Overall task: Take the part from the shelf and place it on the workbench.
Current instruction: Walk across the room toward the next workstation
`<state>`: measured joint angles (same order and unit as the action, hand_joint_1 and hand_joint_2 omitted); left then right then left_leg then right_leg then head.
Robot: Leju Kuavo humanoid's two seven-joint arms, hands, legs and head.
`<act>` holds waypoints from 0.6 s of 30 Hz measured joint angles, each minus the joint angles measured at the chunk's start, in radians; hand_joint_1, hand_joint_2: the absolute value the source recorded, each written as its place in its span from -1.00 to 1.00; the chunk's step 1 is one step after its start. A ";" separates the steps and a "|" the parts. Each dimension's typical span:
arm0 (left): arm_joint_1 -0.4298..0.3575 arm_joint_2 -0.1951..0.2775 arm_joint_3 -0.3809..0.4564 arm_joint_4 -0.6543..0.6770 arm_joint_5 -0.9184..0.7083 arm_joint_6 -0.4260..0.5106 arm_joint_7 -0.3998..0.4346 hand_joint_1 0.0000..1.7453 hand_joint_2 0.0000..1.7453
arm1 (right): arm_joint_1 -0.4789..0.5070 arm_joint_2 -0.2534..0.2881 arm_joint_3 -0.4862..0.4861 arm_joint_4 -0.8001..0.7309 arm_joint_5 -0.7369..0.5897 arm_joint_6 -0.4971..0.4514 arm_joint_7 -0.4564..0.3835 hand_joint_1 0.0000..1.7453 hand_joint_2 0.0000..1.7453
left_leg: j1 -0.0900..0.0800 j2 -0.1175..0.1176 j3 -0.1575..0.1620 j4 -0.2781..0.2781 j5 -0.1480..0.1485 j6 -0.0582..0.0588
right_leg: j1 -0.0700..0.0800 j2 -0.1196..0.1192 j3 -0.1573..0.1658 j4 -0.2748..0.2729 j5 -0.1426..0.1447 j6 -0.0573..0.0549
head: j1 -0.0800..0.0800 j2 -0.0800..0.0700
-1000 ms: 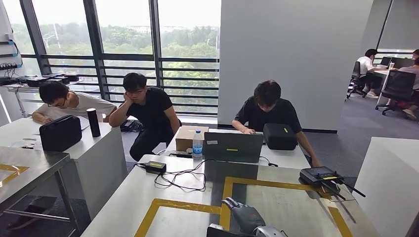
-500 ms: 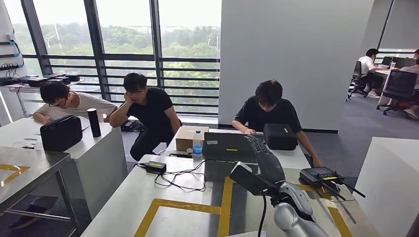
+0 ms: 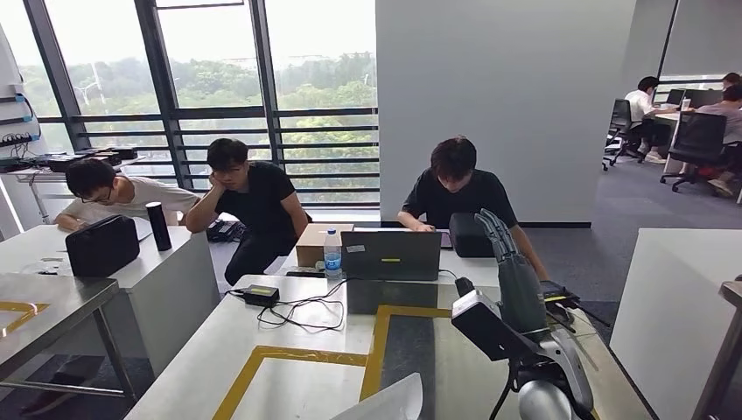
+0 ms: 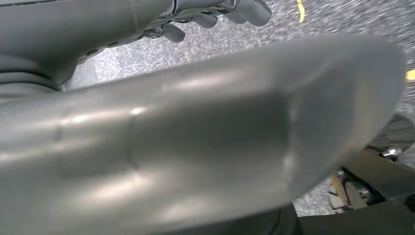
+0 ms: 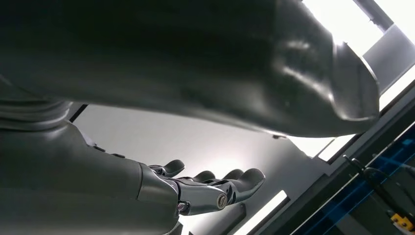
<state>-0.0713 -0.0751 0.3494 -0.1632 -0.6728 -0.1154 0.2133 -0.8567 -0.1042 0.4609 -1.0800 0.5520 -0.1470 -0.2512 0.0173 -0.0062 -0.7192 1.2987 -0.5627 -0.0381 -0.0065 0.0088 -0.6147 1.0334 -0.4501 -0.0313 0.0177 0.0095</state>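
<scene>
Since one second ago your right hand has come up from the near edge of the workbench and now stands high above it, to the right of the laptop. The camera has also turned a little, so the whole room sits more to the left. The right hand points upward, its fingers stretched out nearly straight, and it has nothing in it. The left hand hangs over a grey speckled floor. Its fingers are at the picture's edge behind the thick thumb, and I cannot tell if it is holding something. A pale grey shape shows at the lower edge of the head view, over the workbench. I cannot tell whether this is the part.
</scene>
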 joint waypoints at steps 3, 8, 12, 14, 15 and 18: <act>-0.006 0.000 0.000 -0.001 -0.016 -0.006 0.005 -1.00 -1.00 | 0.039 -0.020 -0.022 -0.069 0.010 -0.007 0.007 -1.00 -1.00 | -0.009 0.000 0.135 -0.175 0.045 0.020 | 0.005 -0.001 -0.024 0.001 0.021 0.005 | 0.000 0.000; -0.018 0.000 0.000 -0.003 -0.025 -0.011 -0.004 -1.00 -1.00 | 0.119 -0.059 -0.064 -0.167 0.029 -0.014 0.015 -1.00 -1.00 | -0.020 0.001 0.185 -0.283 0.062 0.043 | 0.003 -0.004 -0.031 -0.007 0.046 0.035 | 0.000 0.000; -0.019 0.000 0.000 -0.004 -0.027 -0.012 -0.010 -1.00 -1.00 | 0.188 -0.096 -0.100 -0.231 0.045 -0.026 0.023 -1.00 -1.00 | -0.013 0.008 0.153 -0.296 0.107 0.066 | -0.001 -0.004 -0.082 0.135 -0.095 0.056 | 0.005 0.000; -0.016 -0.001 0.000 -0.004 -0.027 -0.013 -0.013 -1.00 -1.00 | 0.221 -0.113 -0.114 -0.252 0.045 -0.029 0.021 -1.00 -1.00 | -0.013 0.009 0.126 -0.292 0.124 0.065 | -0.003 -0.004 -0.101 0.241 -0.143 0.063 | 0.006 0.000; -0.014 -0.001 0.000 -0.004 -0.027 -0.013 -0.015 -1.00 -1.00 | 0.235 -0.121 -0.120 -0.261 0.045 -0.030 0.020 -1.00 -1.00 | -0.013 0.010 0.112 -0.289 0.133 0.064 | -0.004 -0.004 -0.091 0.254 -0.134 0.065 | 0.006 0.000; -0.011 -0.003 0.000 -0.005 -0.025 -0.013 -0.019 -1.00 -1.00 | 0.254 -0.139 -0.136 -0.286 0.044 -0.030 0.018 -1.00 -1.00 | -0.012 0.011 0.069 -0.269 0.153 0.054 | -0.007 -0.005 0.029 0.108 -0.078 0.067 | 0.007 0.000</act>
<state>-0.0820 -0.0778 0.3495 -0.1679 -0.6978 -0.1286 0.1942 -0.6027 -0.2435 0.3246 -1.3663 0.5959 -0.1766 -0.2331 0.0048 0.0044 -0.6501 1.0294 -0.4101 0.0155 -0.0135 0.0042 -0.5856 1.1418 -0.5278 0.0355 0.0244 0.0095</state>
